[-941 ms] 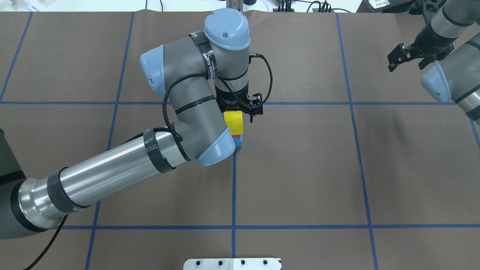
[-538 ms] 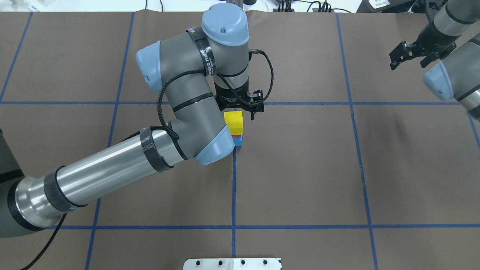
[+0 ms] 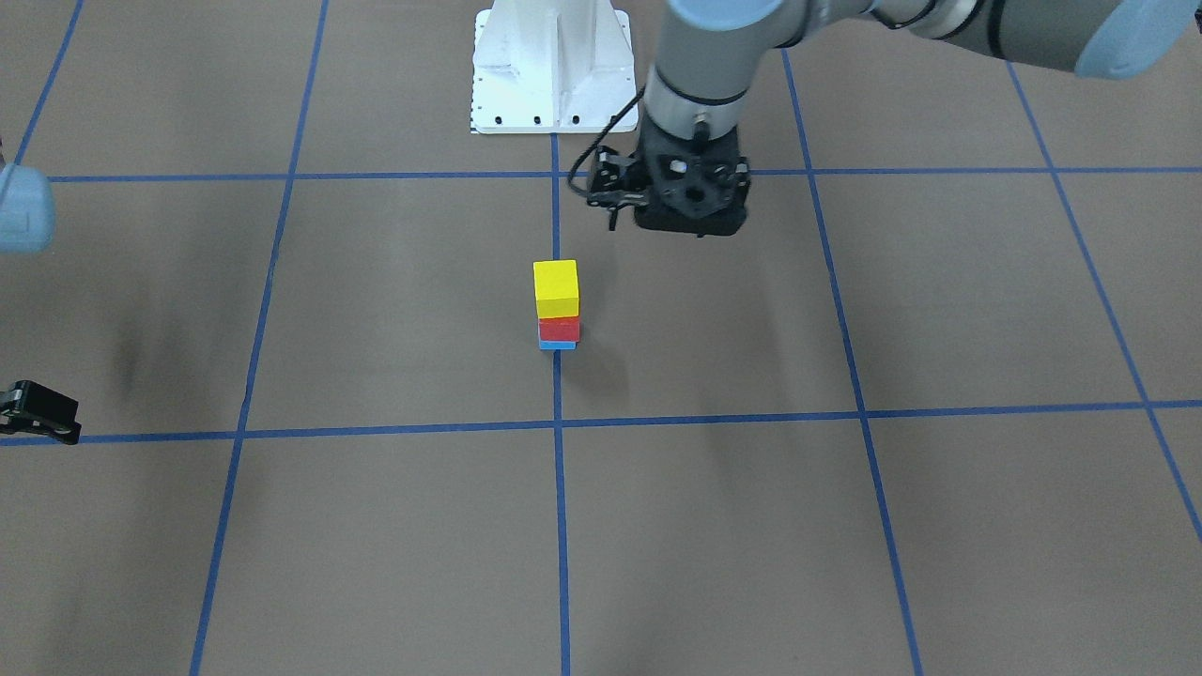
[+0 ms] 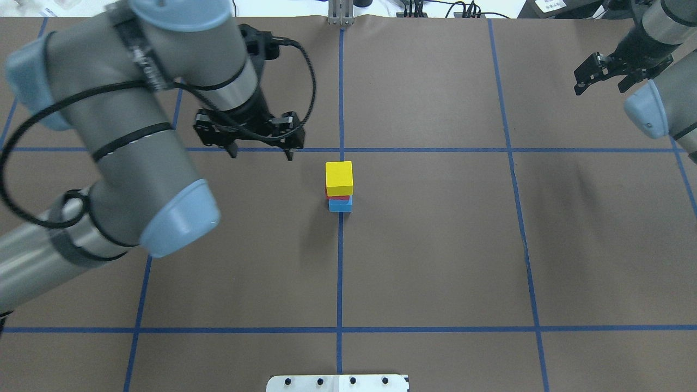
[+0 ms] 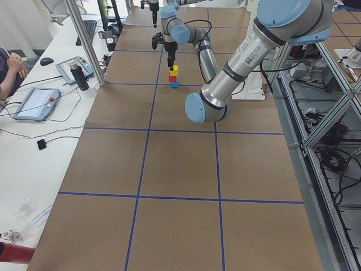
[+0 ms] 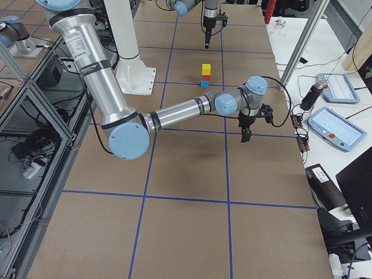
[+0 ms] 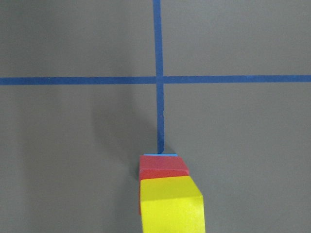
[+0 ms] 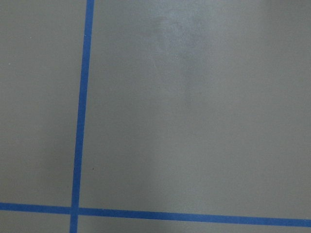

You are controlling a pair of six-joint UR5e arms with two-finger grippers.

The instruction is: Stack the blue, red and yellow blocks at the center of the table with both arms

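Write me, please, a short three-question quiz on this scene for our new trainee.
1. Multiple choice: which block tops the stack? A) blue B) red C) yellow
2. True or false: the left gripper is shut on the yellow block.
3. Fill in: the blue block at the bottom sits on a blue ___ line of the table.
Key: 1 C. 2 False: it is open, beside the stack and apart from it. 3 tape.
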